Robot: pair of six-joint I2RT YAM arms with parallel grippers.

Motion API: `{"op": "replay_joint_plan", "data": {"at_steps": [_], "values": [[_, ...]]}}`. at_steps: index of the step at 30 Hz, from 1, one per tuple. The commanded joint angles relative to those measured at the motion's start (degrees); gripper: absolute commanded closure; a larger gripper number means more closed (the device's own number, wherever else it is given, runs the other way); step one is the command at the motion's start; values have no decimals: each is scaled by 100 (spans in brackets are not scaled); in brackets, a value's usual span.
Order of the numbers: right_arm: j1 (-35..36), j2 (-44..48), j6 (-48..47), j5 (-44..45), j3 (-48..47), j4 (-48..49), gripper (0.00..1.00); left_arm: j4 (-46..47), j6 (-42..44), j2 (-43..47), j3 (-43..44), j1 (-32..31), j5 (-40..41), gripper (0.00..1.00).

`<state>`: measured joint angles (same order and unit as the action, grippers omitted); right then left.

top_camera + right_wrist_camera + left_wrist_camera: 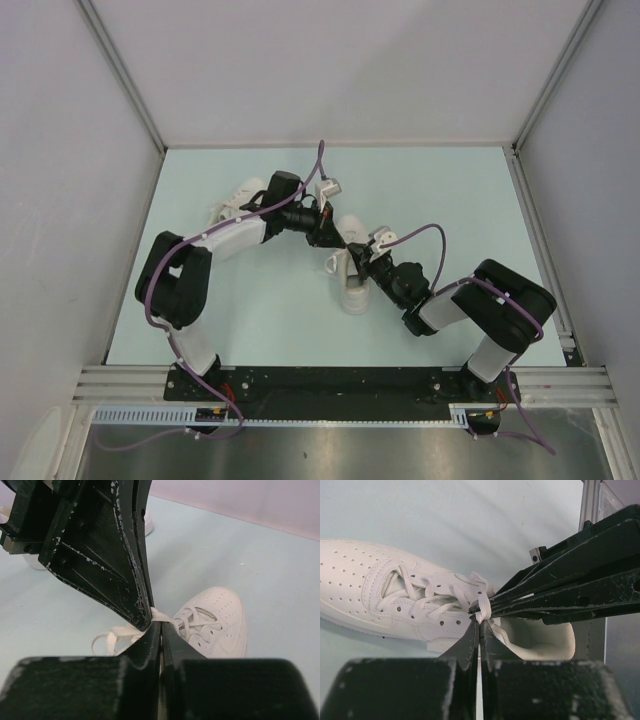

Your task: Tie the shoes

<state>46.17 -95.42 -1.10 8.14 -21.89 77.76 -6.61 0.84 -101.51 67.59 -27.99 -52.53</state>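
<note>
Left hand [480,625], right hand [156,625] both pinching lace [484,609] above shoe [370,590]; open table [480,200] rightward.

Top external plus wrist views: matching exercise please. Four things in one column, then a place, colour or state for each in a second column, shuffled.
Things:
1. left gripper
2. nearer shoe
3. farther shoe
4. table

Place, colour or state:
a. pale blue-green
b. shut on a lace
c. partly hidden behind the left arm
d. mid-table, one of its laces pinched

Pairs: 1-b, 2-d, 3-c, 4-a
</note>
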Motion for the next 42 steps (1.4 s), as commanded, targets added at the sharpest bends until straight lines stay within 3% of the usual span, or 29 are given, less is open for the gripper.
{"op": "replay_joint_plan", "data": {"at_steps": [1, 6, 12, 16, 18, 22, 24, 28, 29, 33, 42], "values": [[32, 23, -144, -225, -8, 1365, 85, 336, -190, 211, -9, 4, -275, 100], [23, 181, -372, -304, 123, 1365, 63, 354, -163, 229, -1, 13, -257, 100], [-29, 699, -505, -550, 387, 1295, 56, 450, -260, 123, 105, 4, -284, 100], [-205, 1366, -348, -753, 387, 245, 49, 407, -146, 79, 175, 4, -292, 100], [-424, 1858, -172, -1146, 212, -372, 48, 371, -102, 97, 193, -5, -336, 100], [-1056, 2518, 443, -1876, -543, -3083, 52, 204, 223, 106, 210, -14, -354, 100], [-1590, 2677, 786, -2727, -912, -4078, 52, 187, 311, 105, 193, -23, -424, 100], [-2226, 2423, 1349, -4099, -1501, -5040, 56, 213, 522, 88, 166, -31, -547, 100], [-2322, 2318, 1463, -4719, -1616, -5155, 57, 196, 670, 71, 184, -31, -574, 100], [-2552, 1773, 1385, -5751, -2125, -5498, 60, -111, 1216, -35, 350, -31, -670, 100], [-2649, 832, 1490, -6308, -2935, -5895, 66, -841, 2420, -378, 939, -23, -811, 96]]}}
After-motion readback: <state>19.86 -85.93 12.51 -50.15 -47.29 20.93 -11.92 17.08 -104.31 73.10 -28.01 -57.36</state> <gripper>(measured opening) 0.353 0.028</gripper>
